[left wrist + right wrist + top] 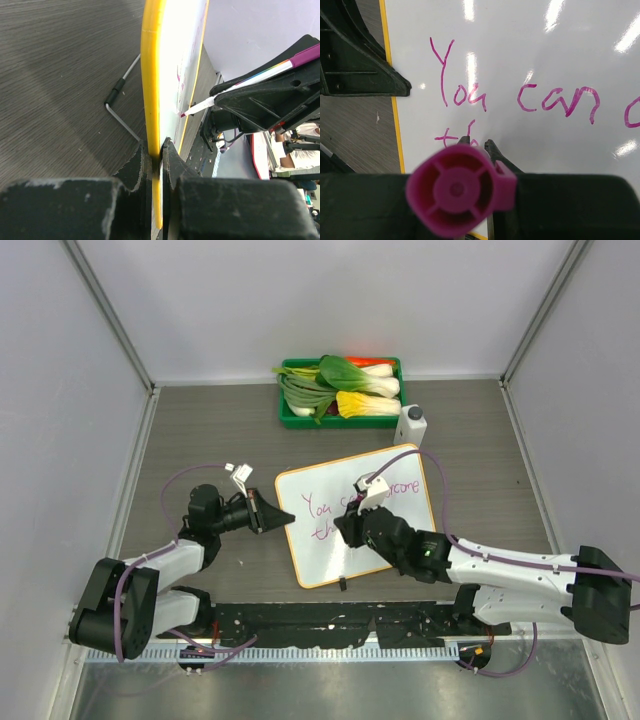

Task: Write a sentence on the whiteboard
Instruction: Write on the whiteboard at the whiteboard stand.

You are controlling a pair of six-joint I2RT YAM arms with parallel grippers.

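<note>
The whiteboard (325, 550), white with an orange rim, lies tilted on the table between both arms. My left gripper (285, 519) is shut on its left rim (151, 75), one finger on each face (160, 150). My right gripper (347, 530) is shut on a magenta marker (457, 192), hovering over the board's middle. The marker (240, 85) has its tip (184, 114) touching the white face. The sentence (465, 95) reads "You can overcome" in pink, with "th" (455, 135) begun on a second line just ahead of my right fingertips (477, 145).
A green tray (300, 423) of leafy vegetables stands at the back. A small white block (411, 423) sits by the board's far right corner. A bent metal wire stand (120, 100) lies on the table under the board. Grey walls close in both sides.
</note>
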